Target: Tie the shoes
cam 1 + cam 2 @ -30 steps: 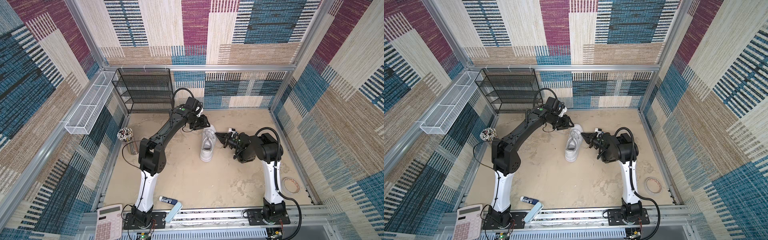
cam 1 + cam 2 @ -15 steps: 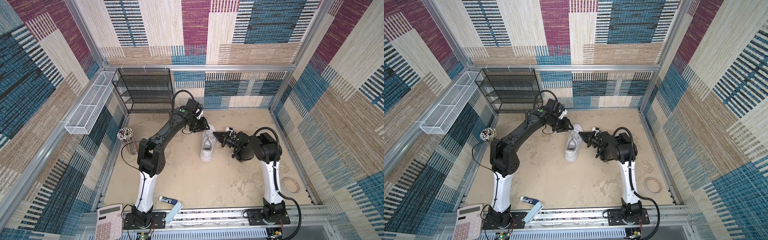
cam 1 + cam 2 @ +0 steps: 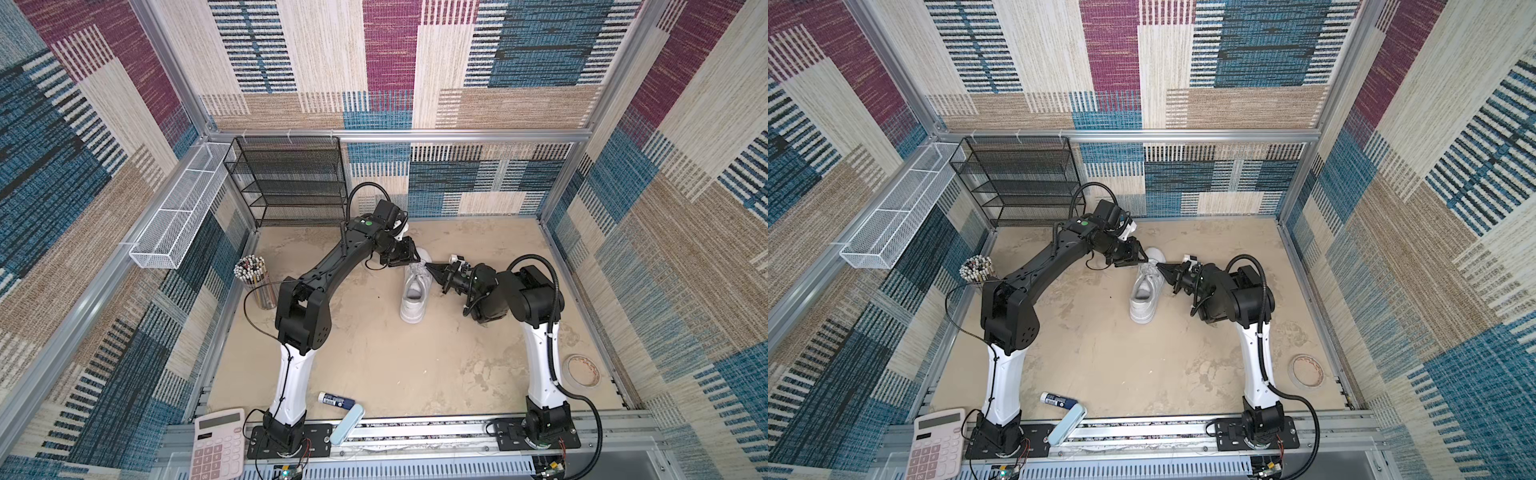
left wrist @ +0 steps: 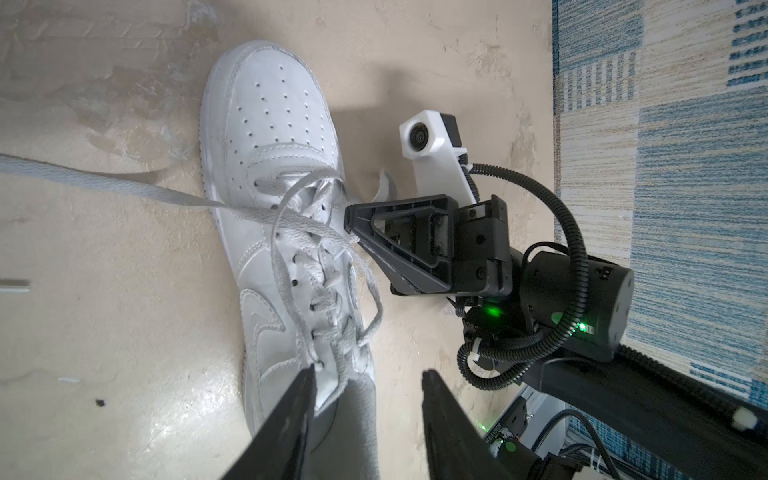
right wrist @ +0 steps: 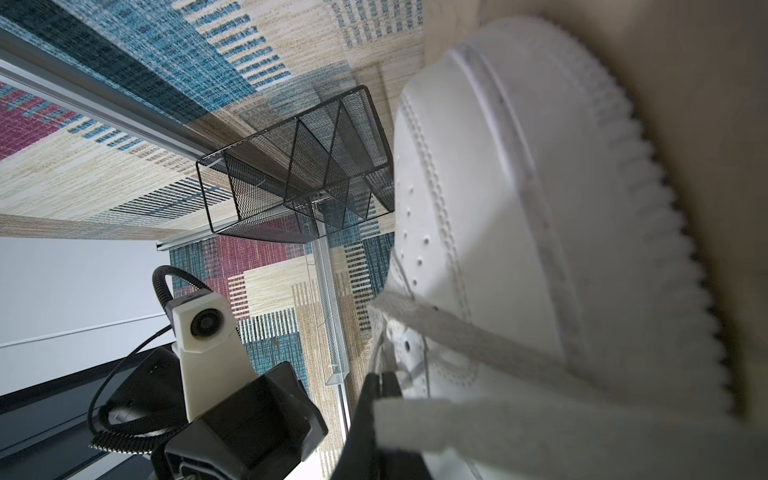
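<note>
Your right end effector [image 3: 429, 266] has slid in from beside the sneaker [image 3: 412, 301] to its laces [image 4: 124, 183] and stays clenched on one strand. Your left end effector [image 4: 369, 372] has dipped closer, its jaws apart with a lace between them. The sneaker sits unmoved mid-desk [image 3: 374, 353], toe toward the back wall.

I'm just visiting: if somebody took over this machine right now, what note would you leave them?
Left gripper: fingers apart, a strand of the laces between them, not yet pinched.
Right gripper: shut on a loop of lace.
Sneaker: upright on the table, toe toward the back wall.
Done: laces threaded, both strands reached.
Left: knot and bow.
</note>
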`<state>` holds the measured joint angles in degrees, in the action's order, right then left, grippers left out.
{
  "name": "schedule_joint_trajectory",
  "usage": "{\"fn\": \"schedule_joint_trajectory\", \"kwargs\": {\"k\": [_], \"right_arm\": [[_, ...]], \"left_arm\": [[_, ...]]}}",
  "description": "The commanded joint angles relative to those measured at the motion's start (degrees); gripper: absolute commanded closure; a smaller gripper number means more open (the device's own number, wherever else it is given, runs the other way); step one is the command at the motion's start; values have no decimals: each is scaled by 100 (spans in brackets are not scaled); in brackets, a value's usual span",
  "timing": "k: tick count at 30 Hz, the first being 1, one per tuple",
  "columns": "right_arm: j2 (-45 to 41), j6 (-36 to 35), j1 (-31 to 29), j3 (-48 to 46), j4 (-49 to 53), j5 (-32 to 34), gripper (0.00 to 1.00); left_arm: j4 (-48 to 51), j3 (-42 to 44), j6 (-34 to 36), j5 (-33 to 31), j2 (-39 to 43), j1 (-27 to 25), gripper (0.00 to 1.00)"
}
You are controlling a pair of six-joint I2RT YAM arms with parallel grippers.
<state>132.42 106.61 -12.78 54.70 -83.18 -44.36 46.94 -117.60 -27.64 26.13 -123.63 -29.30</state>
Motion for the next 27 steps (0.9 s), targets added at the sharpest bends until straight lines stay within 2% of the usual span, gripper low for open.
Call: {"fn": "schedule_joint_trajectory", "kwargs": {"k": [1,13,27], "right_arm": [[-106,80,-5,10,-1957,50,100],[-269,115,-80,-74,-1913,-17,100],[-278,229,-130,-152,-2080,-11,100]], "left_arm": [[18,5,102,88,43,-5,56],[12,-178,97,251,-117,-9,59],[16,20,170,225,-193,-48,61]]}}
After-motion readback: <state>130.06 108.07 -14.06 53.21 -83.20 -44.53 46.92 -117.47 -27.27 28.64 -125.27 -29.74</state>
